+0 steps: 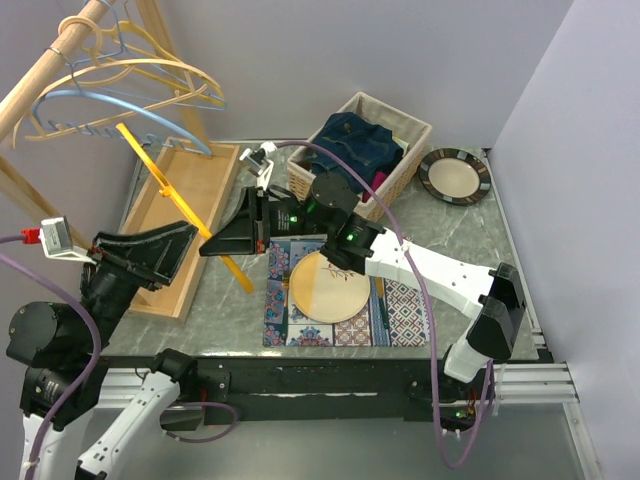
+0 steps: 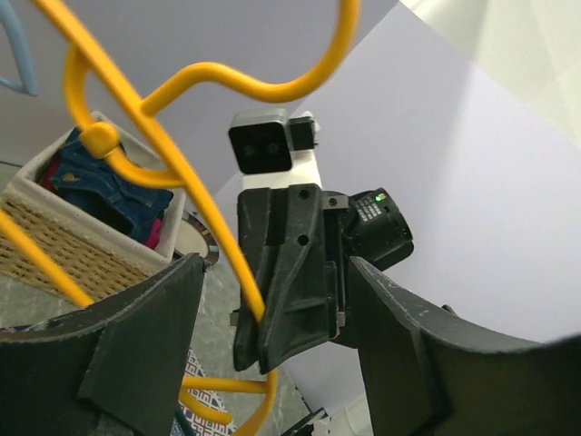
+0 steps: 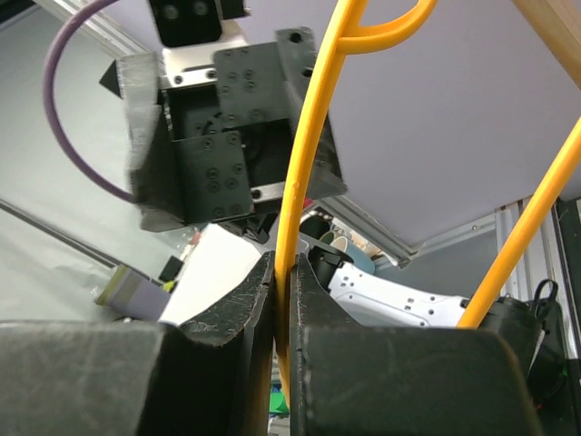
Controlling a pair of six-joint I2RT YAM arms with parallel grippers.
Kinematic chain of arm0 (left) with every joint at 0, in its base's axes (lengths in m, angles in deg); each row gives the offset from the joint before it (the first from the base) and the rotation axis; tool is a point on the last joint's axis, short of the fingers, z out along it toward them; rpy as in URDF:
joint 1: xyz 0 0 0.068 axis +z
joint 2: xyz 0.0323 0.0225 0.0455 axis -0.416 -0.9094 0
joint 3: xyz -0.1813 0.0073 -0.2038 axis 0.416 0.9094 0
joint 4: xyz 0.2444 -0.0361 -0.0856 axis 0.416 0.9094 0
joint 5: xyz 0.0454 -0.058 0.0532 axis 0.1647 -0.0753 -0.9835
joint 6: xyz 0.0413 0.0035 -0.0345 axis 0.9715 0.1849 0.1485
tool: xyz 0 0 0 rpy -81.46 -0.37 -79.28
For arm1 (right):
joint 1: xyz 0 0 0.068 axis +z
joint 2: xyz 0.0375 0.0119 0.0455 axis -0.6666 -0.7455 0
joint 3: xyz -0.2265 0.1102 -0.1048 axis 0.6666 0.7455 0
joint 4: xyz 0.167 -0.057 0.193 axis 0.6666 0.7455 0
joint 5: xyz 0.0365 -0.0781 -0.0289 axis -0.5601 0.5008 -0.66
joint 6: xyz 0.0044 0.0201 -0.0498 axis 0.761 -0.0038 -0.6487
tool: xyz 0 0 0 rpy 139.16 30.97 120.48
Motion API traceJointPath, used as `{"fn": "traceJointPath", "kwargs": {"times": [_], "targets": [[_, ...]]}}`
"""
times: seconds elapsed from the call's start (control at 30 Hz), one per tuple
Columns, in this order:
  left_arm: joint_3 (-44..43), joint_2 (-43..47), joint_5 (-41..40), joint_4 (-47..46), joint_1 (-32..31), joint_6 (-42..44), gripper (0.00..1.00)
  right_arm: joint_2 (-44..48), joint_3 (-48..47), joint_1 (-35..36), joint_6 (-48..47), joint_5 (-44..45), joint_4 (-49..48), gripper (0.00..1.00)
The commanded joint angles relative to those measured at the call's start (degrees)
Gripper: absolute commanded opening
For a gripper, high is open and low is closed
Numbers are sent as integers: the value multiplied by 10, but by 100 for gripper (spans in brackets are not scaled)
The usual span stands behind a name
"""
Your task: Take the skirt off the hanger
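Pinching the yellow hanger (image 3: 304, 163) are right fingers (image 3: 218, 341).

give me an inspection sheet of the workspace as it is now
surface: grey marbled table, patterned mat under a round wooden plate
job's things: yellow hanger bare, no skirt on it; denim garment in wicker basket
clutter: wooden tray, dark-rimmed plate
grippers: right claw shut on yellow hanger; left claw open, hanger between its fingers
cables: purple cables loop over both arms
surroundings: wooden rack with more hangers, pale walls
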Motion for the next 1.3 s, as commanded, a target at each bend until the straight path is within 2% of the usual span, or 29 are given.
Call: {"fn": "traceJointPath", "kwargs": {"times": [0.0, 0.13, 0.33, 0.43, 0.5, 0.53, 0.57, 0.63, 0.67, 0.73, 0.83, 0.93, 1.03, 1.17, 1.27], "targets": [[-9, -3, -16, 26, 1, -15, 71, 35, -12, 2, -9, -6, -51, 0], [6, -7, -14, 4, 1, -25, 69, 26, -19, 6, -12, -15, -40, 0], [34, -15, 25, -57, 1, -51, 55, 16, -23, 15, -10, -20, -36, 0], [46, -18, 42, -74, 1, -64, 38, 12, -24, 16, -8, -19, -29, 0], [47, -18, 43, -69, 1, -65, 22, 16, -17, 14, -11, -15, -25, 5], [46, -16, 42, -68, 1, -65, 15, 19, -10, 15, -14, -9, -21, 10], [44, -14, 33, -64, 1, -67, 1, 26, -8, 15, -23, -5, -14, 24], [39, -6, 18, -55, 1, -68, 1, 36, 6, 14, -40, 9, 21, 39], [35, -4, -1, -50, 1, -68, 1, 53, 11, 13, -72, 34, 40, 51], [21, -2, -20, -28, 1, -65, 1, 82, 31, 14, -107, 65, 101, 61], [14, -2, -39, -17, 1, -67, 1, 121, 64, 15, -160, 128, 141, 70], [20, 3, -49, -21, 1, -77, 1, 151, 92, 27, -218, 197, 174, 72], [20, 7, -65, -19, 1, -80, 1, 167, 108, 57, -279, 247, 188, 70], [24, 9, -73, -25, 1, -89, 1, 156, 94, 113, -379, 339, 219, 70], [25, 9, -73, -28, 1, -102, 1, 142, 84, 127, -403, 372, 225, 69]]}}
